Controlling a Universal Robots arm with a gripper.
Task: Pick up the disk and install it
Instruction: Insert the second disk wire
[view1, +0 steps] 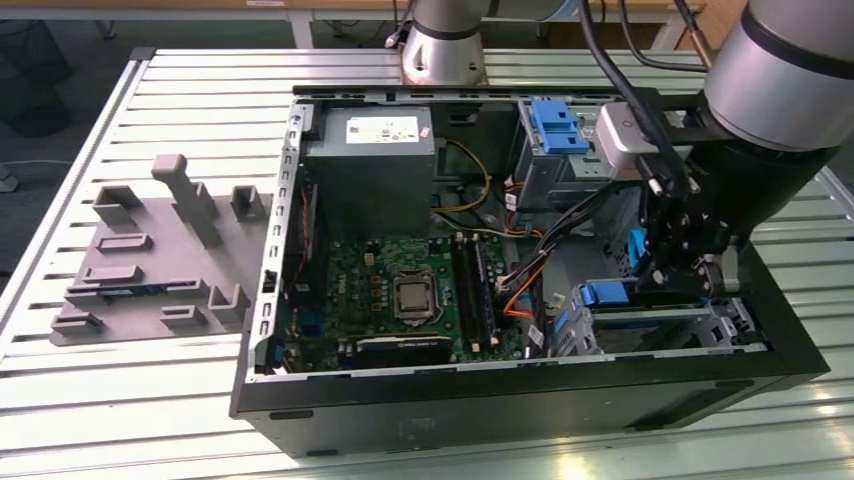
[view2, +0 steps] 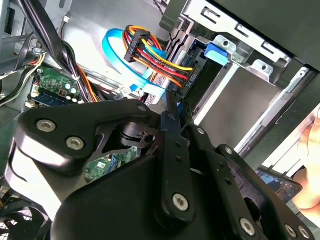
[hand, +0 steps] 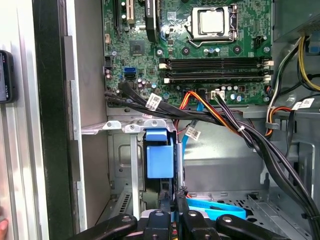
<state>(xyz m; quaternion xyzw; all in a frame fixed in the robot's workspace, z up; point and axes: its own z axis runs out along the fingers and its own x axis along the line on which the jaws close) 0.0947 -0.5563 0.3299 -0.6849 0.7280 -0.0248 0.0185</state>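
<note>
A slatted white bench (view1: 174, 400) carried the open computer case (view1: 534, 400). The disk (hand: 161, 160), blue carrier uppermost, stood edge-on in the drive cage (view1: 667, 325) at the case's 4 o'clock corner, with the gripper (hand: 172, 200) closed at its end (fingers pressed against it). Likely trouble: the cable bundle (hand: 220, 120) crowding the cage could snag it. The case also held a motherboard (view1: 400, 295) and power supply (view1: 367, 160); a grey fixture block (view1: 154, 255) lay outside at 9 o'clock.
</note>
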